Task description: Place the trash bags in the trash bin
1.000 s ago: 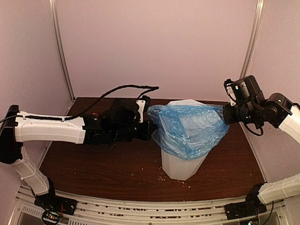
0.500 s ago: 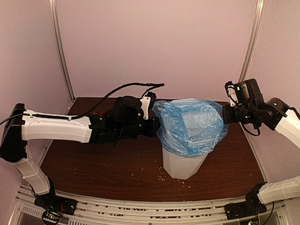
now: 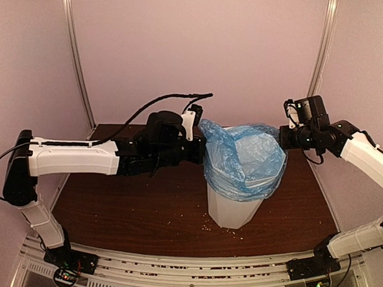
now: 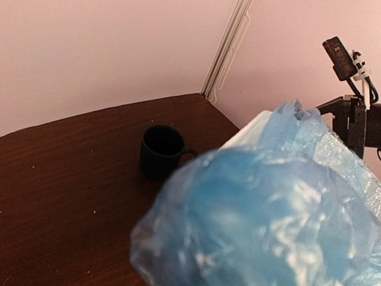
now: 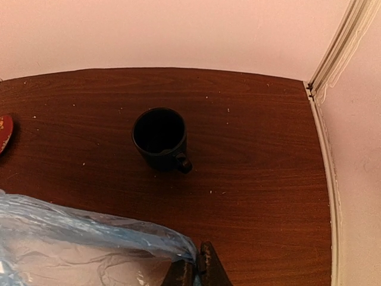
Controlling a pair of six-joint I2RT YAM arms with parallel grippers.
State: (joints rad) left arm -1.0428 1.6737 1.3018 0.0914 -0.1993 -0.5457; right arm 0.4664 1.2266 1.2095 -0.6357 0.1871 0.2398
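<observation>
Now the trash bag [image 3: 244, 161] hangs over the trash bin [image 3: 230, 211].

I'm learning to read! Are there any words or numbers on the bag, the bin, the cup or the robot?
None can be read anywhere.
The blue trash bag, white trash bin and dark mug are plain.
The red thing at the right wrist view's edge has pale marks, too blurred to read.

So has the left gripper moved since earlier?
Yes. The left gripper, holding the trash bag, has shifted right and upward in the top view, toward the unmoved trash bin.
</observation>
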